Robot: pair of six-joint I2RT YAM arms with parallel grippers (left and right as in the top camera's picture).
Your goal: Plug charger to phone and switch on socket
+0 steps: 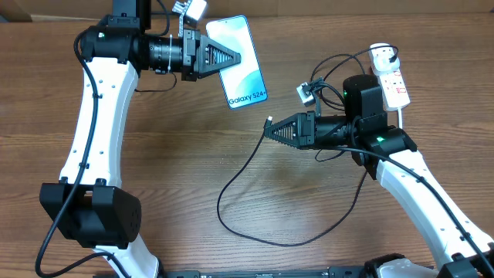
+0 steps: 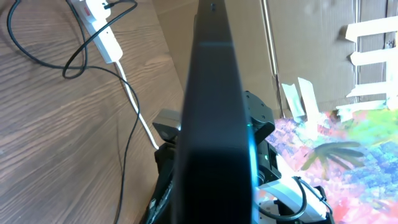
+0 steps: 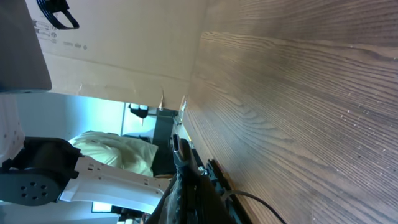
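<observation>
The phone (image 1: 243,66) with a light screen reading "Galaxy S24+" is held tilted above the table by my left gripper (image 1: 231,55), which is shut on its left edge. In the left wrist view the phone (image 2: 214,124) shows edge-on as a dark slab. My right gripper (image 1: 270,129) is shut on the connector tip (image 1: 268,120) of the black charger cable (image 1: 231,185), a little below and right of the phone's lower end. The tip also shows in the right wrist view (image 3: 176,144). The white socket strip (image 1: 390,77) lies at the far right with a white plug (image 1: 386,55) adapter in it.
The black cable loops over the table (image 1: 177,170) in front of the right arm. The strip's thick white cord (image 2: 134,106) runs down from the strip (image 2: 99,25). A cardboard wall (image 3: 118,50) stands behind the table.
</observation>
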